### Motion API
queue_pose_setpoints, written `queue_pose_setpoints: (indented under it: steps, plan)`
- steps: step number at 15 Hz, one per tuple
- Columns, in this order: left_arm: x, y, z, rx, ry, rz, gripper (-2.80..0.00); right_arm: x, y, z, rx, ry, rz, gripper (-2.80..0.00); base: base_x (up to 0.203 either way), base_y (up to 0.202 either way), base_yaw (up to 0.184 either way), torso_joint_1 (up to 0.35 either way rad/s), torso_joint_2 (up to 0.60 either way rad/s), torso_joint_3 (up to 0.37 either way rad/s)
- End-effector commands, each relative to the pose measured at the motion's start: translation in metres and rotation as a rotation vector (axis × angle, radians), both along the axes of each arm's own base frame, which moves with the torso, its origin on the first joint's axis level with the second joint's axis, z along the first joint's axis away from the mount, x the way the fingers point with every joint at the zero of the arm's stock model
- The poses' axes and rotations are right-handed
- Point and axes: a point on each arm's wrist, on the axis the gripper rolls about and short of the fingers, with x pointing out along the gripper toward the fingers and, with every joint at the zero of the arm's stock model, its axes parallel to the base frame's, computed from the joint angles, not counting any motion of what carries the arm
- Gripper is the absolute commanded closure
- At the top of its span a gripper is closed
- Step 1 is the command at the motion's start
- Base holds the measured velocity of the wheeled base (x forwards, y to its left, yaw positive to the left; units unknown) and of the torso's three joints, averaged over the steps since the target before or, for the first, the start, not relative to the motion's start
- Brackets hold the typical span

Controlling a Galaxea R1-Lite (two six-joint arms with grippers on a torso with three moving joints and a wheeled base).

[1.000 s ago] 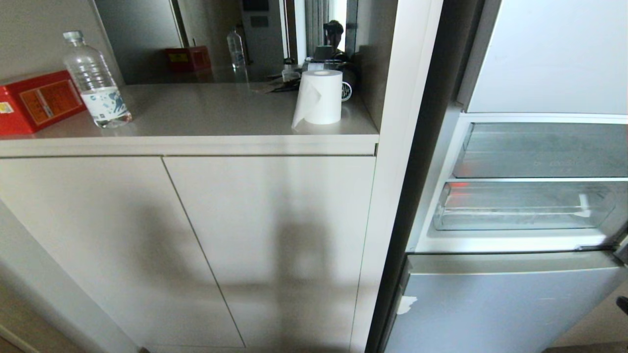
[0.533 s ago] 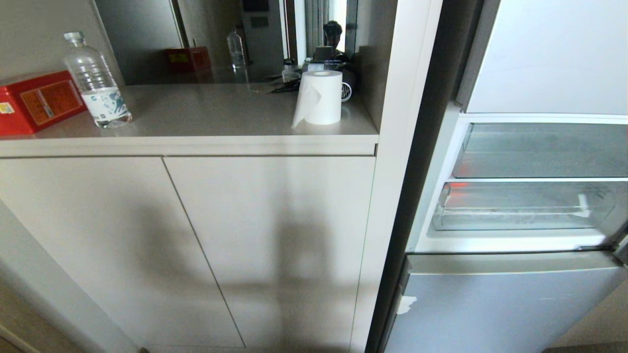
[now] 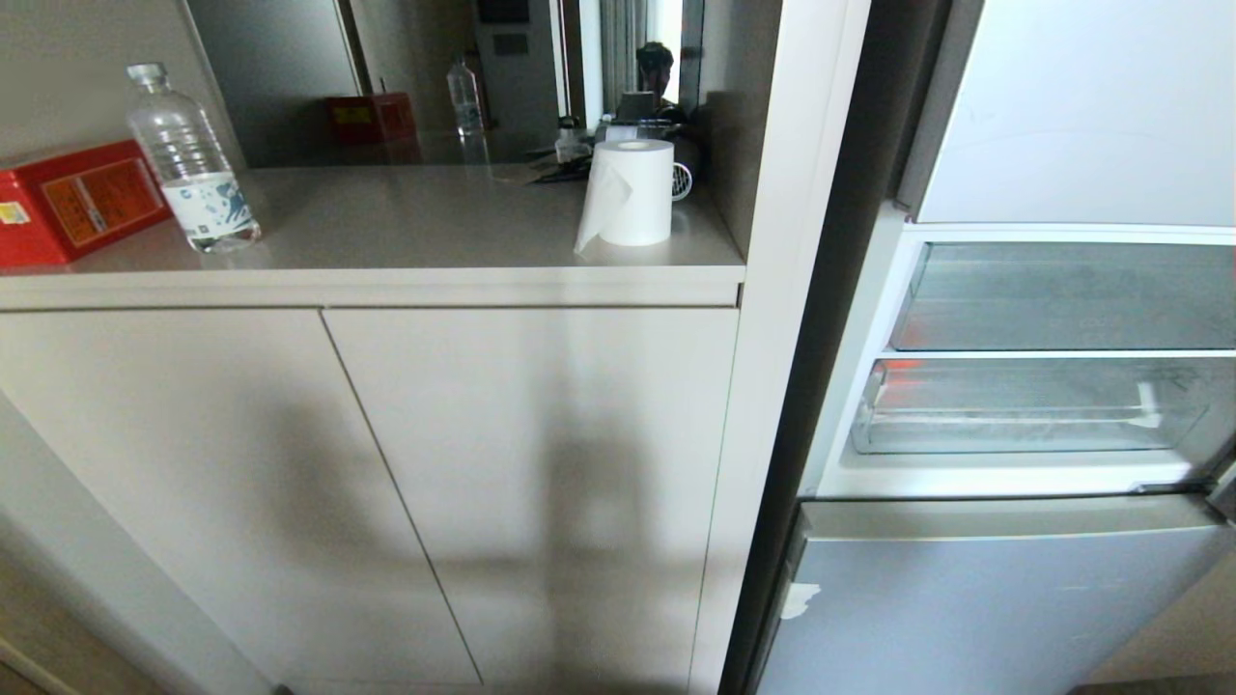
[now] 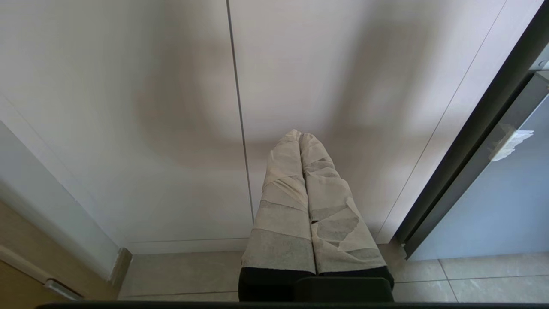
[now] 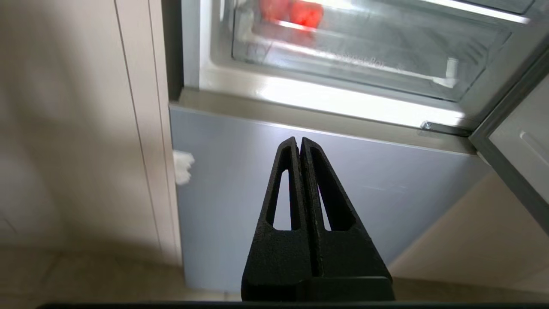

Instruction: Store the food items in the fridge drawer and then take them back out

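Right wrist view is showing the black right gripper (image 5: 300, 141) clenched and empty; two red food items (image 5: 291, 10) are lying at upper centre inside the clear plastic fridge drawer (image 5: 343, 47), whose lip may be blocking the reach.

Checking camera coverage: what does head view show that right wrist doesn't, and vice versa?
Head view only: the counter with water bottle, red box and paper roll.

Right wrist only: the right gripper, jaws shut and empty, and the food items seen clearly as red shapes.

Both: the fridge drawer, pushed in, and the blue-grey bottom fridge front.
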Motion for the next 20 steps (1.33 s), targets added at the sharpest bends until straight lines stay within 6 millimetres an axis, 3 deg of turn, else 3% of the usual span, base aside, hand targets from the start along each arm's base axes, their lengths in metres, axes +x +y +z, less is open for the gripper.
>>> queue_pose_setpoints:
  steps: [1,7,20]
  plan:
    - [0.0,0.0,0.0,0.0,0.0,0.0,0.0,-0.0023,0.0,-0.001,0.044,-0.028,0.003,0.0,0.0,0.0,0.0,0.0,0.0,0.0]
    - [0.0,0.0,0.0,0.0,0.0,0.0,0.0,-0.0022,0.0,-0.0017,0.098,-0.021,0.006,0.0,0.0,0.001,-0.018,0.0,0.0,0.0]
    - [0.0,0.0,0.0,0.0,0.0,0.0,0.0,-0.002,0.0001,-0.008,0.146,0.041,0.006,0.0,-0.001,0.008,-0.173,0.001,0.0,0.003]
